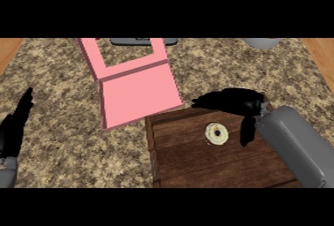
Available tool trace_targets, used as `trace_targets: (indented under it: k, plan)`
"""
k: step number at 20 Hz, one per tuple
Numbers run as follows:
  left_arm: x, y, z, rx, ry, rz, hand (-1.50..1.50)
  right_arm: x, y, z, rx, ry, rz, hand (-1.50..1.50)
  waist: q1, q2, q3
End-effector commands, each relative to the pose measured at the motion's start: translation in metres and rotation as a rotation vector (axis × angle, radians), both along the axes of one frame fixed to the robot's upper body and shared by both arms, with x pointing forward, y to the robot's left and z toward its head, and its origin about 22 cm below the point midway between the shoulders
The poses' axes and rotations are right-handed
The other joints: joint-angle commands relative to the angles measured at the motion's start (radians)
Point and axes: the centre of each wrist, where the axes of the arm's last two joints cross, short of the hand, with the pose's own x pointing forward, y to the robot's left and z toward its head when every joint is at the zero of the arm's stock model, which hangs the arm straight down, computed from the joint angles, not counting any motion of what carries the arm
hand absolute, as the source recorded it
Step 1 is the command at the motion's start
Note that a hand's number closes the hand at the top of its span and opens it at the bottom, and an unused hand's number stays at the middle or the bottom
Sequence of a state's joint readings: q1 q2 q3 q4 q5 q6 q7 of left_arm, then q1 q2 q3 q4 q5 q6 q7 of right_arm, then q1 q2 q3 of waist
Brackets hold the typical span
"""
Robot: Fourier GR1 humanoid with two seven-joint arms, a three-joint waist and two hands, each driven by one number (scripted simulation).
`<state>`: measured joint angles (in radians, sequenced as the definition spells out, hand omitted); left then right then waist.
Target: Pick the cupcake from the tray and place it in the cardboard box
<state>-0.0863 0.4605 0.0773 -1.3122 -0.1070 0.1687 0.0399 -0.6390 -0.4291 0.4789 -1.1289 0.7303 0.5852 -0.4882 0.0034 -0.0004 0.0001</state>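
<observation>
The grey right forearm point(301, 145), nearest the camera, is seen entering from the lower right of the frame and slanting up toward the centre. The granite-patterned counter point(65, 128) is spread across the whole frame, with wooden strips at the upper corners. A dark wooden tray point(209, 163) is set in the lower centre and right, its upper left corner touching the pink box point(140, 95). The box, pink rather than cardboard brown, lies open in the upper centre, its flap point(124, 53) with a cut-out window extended toward the top edge. The right hand point(231, 100) is held over the tray's upper edge, just right of the box; its fingers are spread open, and nothing is clasped. The left hand point(16, 121) is shown at the left edge, resting, fingers straight and pointed up. The cupcake point(216, 133), seen from above as a pale ring, sits on the tray just below the right hand
</observation>
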Motion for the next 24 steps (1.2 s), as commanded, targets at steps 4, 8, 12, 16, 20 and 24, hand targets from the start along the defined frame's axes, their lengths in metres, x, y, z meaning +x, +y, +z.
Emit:
trace_targets:
  k: [4, 8, 12, 16, 20, 24]
  plan:
    - [-0.001, -0.014, -0.017, -0.018, 0.005, 0.0, 0.0, -0.004, 0.008, 0.0, 0.04, 0.078, 0.082, -1.5, 0.0, 0.0, 0.0]
    - [0.006, -0.005, 0.004, 0.002, -0.002, 0.008, 0.0, -0.022, 0.021, 0.01, 0.092, 0.049, 0.09, -1.5, -0.003, -0.001, 0.0]
    - [-0.004, -0.008, 0.008, 0.0, 0.002, 0.005, 0.0, -0.028, 0.001, 0.006, 0.044, 0.049, 0.091, -1.5, 0.001, -0.001, 0.0]
    - [0.012, 0.003, 0.004, 0.007, -0.008, 0.003, 0.0, -0.035, 0.032, 0.004, -0.066, 0.024, 0.075, -1.5, -0.003, 0.0, 0.0]
    - [0.013, 0.009, -0.014, -0.016, -0.002, 0.019, 0.0, -0.048, 0.018, -0.016, -0.099, 0.039, 0.043, -1.5, -0.007, 0.001, -0.001]
    - [-0.004, -0.01, 0.005, -0.008, 0.007, -0.019, 0.0, -0.023, 0.035, -0.028, -0.078, 0.02, 0.008, 1.5, 0.008, 0.001, 0.0]
